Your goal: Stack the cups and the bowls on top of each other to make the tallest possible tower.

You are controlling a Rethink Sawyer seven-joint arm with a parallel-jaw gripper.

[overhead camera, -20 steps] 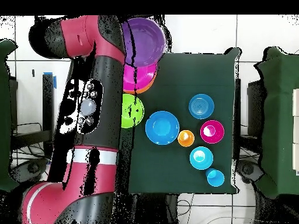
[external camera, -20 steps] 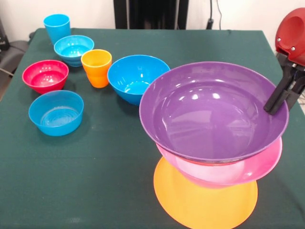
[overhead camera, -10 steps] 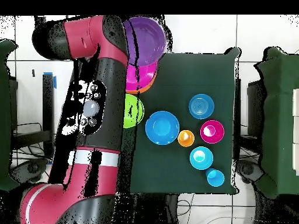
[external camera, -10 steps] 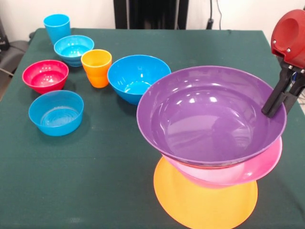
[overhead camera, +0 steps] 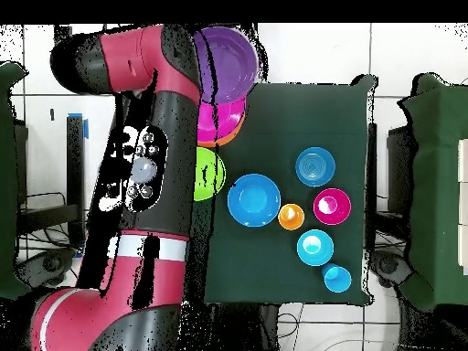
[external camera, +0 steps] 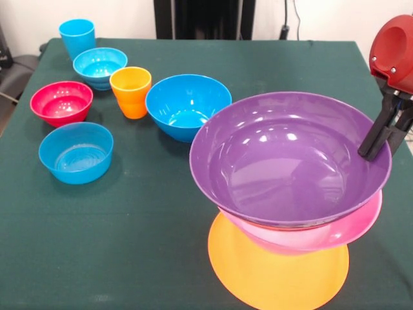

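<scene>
One camera sits low and close at the worktop's side, my arm reaching in from its right, and looks down at a slant. The other hangs high above, looking straight down, my arm [overhead camera: 155, 174] filling its left. Both share the green worktop and its bowls.

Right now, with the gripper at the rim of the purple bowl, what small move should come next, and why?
Probably lower the purple bowl a little and centre it. The gripper grips its right rim, and it hangs tilted, close above the pink bowl that sits on the orange bowl, not yet nested. Release should wait until it sits level.
</scene>
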